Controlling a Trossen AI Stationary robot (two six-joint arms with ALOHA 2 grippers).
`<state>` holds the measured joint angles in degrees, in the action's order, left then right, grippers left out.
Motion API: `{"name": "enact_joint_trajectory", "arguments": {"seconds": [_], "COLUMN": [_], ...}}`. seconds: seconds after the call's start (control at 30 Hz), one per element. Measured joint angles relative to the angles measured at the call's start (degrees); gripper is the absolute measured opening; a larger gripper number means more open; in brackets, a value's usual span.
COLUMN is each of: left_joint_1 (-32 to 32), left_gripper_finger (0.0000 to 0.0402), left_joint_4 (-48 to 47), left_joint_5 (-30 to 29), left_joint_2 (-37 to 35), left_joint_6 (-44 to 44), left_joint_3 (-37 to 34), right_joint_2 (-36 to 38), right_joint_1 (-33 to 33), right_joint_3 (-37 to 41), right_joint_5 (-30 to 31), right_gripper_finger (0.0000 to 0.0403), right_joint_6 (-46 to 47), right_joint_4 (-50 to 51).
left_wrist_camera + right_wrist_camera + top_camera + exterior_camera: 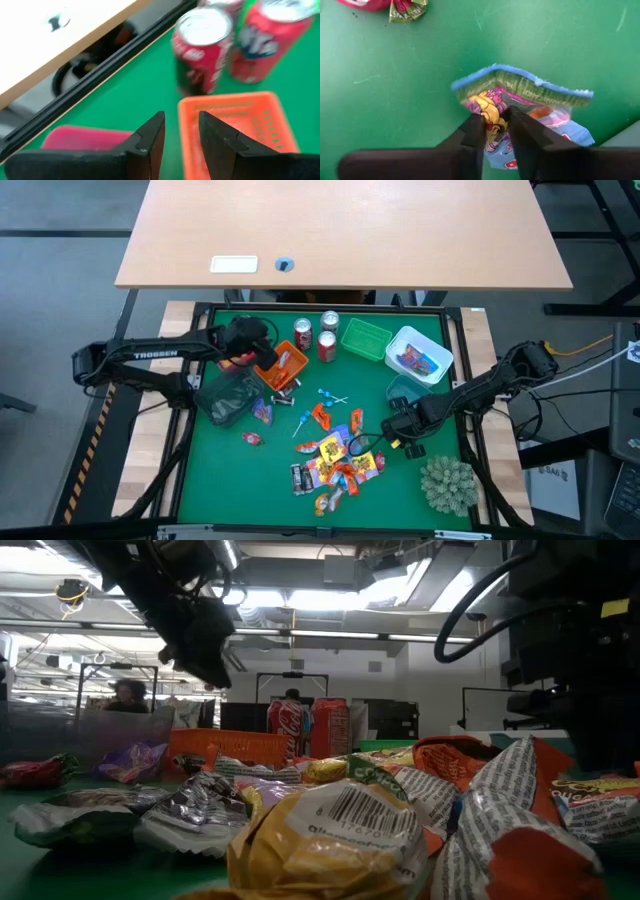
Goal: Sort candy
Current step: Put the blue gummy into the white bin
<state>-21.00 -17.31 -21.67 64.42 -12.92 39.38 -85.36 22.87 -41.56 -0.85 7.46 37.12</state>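
A heap of wrapped candy (335, 462) lies on the green mat in the near middle, and fills the front of the low view (330, 825). My right gripper (398, 428) stands at the heap's right edge, pointing down. It is shut on a blue-edged candy packet (520, 87) printed in yellow and pink. My left gripper (266, 356) hangs open at the far left, slanting down over the rim of an orange basket (235, 120), with nothing between its fingers (150, 140). Beyond the basket stand red soda cans (202, 50). My right gripper pinches the packet's near part (495, 117) between its two fingers, coming from above and pointing down. The packet's blue edge (485, 75) bows up beyond the fingertips. The packet lies close on the mat; whether it is lifted clear cannot be told.
A green basket (365, 340), a white basket (418, 355) holding sweets and a teal tub (405, 390) stand at the far right. At the left are a dark clear tub (228, 395) and a pink tray (85, 137). A spiky plant ball (447, 485) sits near right.
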Motion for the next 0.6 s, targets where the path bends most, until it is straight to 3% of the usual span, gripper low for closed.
{"name": "enact_joint_trajectory", "arguments": {"seconds": [0.2, 0.6], "left_joint_1": [5.56, 15.08], "left_gripper_finger": [0.0109, 0.0109], "left_joint_4": [5.22, 8.25], "left_joint_5": [0.33, 0.4], "left_joint_2": [0.0, 0.0], "left_joint_6": [0.0, -1.67], "left_joint_3": [0.0, 0.0], "right_joint_2": [0.09, -0.07], "right_joint_1": [0.0, -0.02], "right_joint_3": [-0.29, -10.47], "right_joint_5": [-0.19, -6.27], "right_gripper_finger": [0.002, 0.0013], "right_joint_6": [1.57, 0.97], "right_joint_4": [0.29, 5.59]}}
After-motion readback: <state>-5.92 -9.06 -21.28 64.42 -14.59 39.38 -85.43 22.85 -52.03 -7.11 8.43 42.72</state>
